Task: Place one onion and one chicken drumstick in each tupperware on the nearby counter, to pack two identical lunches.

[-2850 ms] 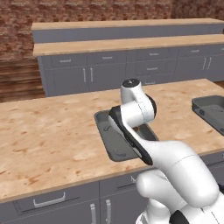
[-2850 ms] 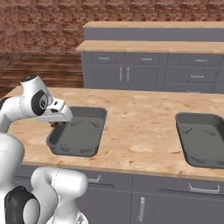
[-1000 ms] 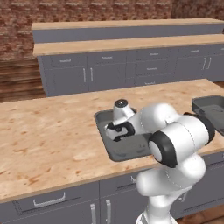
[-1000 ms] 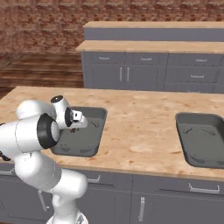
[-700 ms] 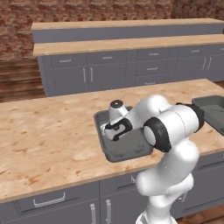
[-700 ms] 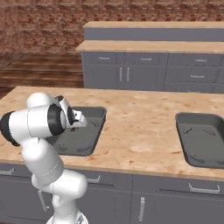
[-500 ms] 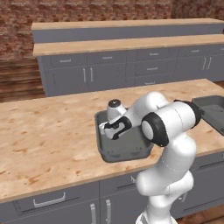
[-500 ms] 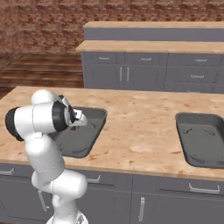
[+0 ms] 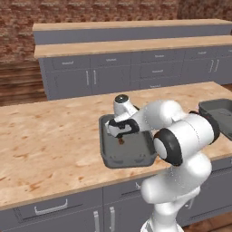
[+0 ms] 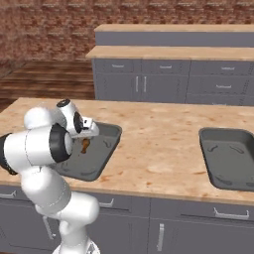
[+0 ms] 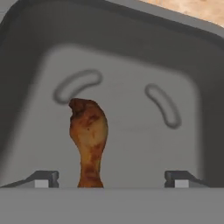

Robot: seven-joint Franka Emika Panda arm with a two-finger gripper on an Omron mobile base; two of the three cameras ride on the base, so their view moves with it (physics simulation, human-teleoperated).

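chicken drumstick [image 11: 89, 135]: 1, in tupperware [image 9: 136, 156] | tupperware: 2 | tool [image 11: 111, 178]: spread

Brick wall [image 9: 18, 18] behind grey cabinets [image 9: 136, 72], wooden floor [image 10: 44, 79].

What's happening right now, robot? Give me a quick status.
Gripper open over near tupperware. Drumstick below the fingertips, on the tray floor. Second tupperware empty. Nothing in the way.

The light wood-grain counter [image 9: 54, 136] spans mid-frame, carrying one grey tupperware [image 9: 108, 159] at centre and another tupperware [image 9: 217, 108] at the right edge.
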